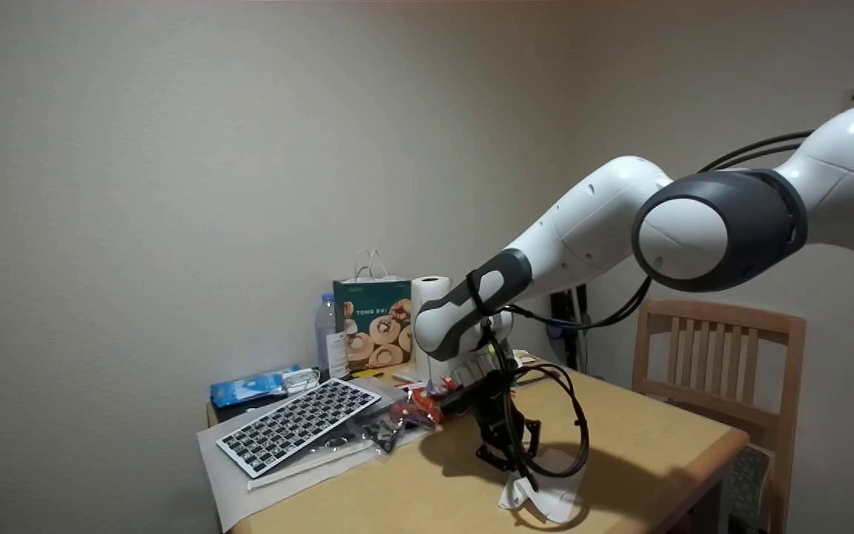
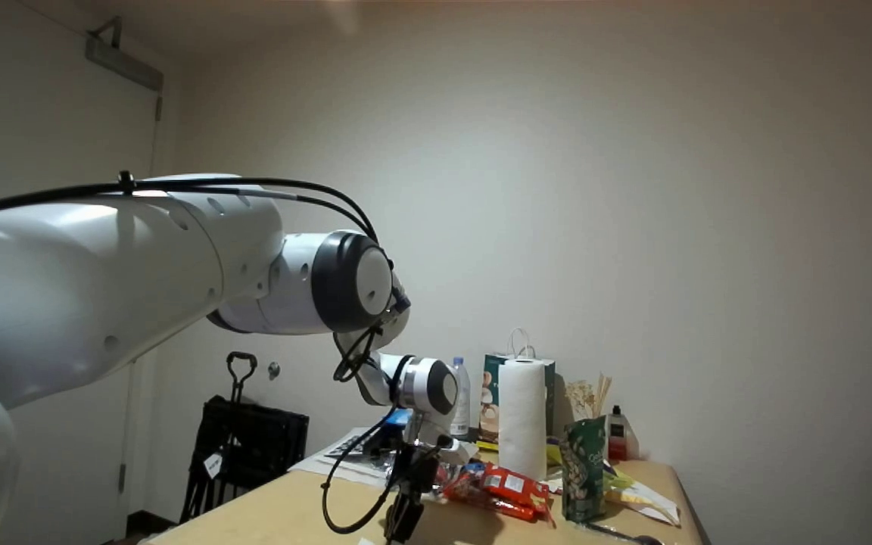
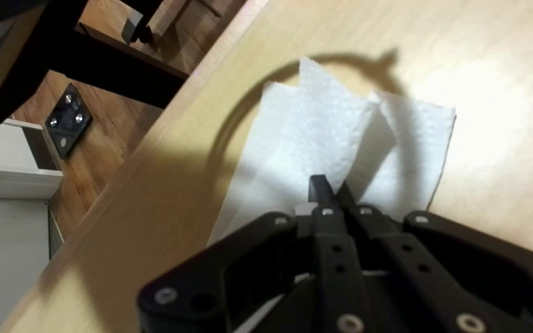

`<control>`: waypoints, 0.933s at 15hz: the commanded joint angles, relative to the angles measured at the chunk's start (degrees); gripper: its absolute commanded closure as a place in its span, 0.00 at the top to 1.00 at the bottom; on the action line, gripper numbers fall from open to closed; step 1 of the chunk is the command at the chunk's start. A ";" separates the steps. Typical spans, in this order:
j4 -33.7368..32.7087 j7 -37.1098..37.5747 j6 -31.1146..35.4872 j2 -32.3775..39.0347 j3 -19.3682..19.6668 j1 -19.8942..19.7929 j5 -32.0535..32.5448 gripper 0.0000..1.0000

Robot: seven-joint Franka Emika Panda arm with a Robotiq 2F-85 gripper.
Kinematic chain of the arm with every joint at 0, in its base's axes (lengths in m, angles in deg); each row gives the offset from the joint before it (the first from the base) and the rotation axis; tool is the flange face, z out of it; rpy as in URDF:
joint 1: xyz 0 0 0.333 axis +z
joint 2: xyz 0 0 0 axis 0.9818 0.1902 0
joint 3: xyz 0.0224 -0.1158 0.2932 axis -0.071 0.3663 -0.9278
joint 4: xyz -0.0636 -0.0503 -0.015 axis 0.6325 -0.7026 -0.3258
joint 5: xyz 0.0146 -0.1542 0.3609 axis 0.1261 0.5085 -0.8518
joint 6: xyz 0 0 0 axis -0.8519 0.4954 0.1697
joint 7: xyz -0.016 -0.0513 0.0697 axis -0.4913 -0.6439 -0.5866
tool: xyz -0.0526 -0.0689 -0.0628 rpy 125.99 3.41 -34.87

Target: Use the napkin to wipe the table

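Napkin [image 3: 322, 138], one, white and creased, lies on the worktop [image 3: 507, 194] at the centre of the wrist view; in an exterior view it shows low and right of centre. One claw [image 3: 333, 186] enters from the bottom of the wrist view, its two fingers [image 3: 329, 226] pressed together at the tips, pinching a fold of that napkin. Low and left of centre in an exterior view lie one keyboard [image 1: 299, 426], tilted, and one blue packet [image 1: 249, 387] behind it. Both exterior views show one bottle [image 1: 328, 337], one green paper bag [image 1: 371, 334] and one paper-towel roll [image 2: 523, 424]. One slat-backed chair [image 1: 720, 317] stands at the right of an exterior view. Low and right of centre in an exterior view, one green pouch [image 2: 583, 469] stands upright; next to it lie red packets [image 2: 530, 492], too jumbled to count. One dark square plate [image 3: 66, 122] with four pale discs lies on the wooden floor [image 3: 102, 155] at the left of the wrist view.
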 commanded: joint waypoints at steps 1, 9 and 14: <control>0.58 -0.34 -0.21 -0.18 0.74 0.50 -0.80 0.01; 2.80 -1.14 -0.61 1.16 0.81 -1.78 -2.73 0.00; 8.97 -0.01 5.07 -0.72 3.49 -8.68 -11.96 0.00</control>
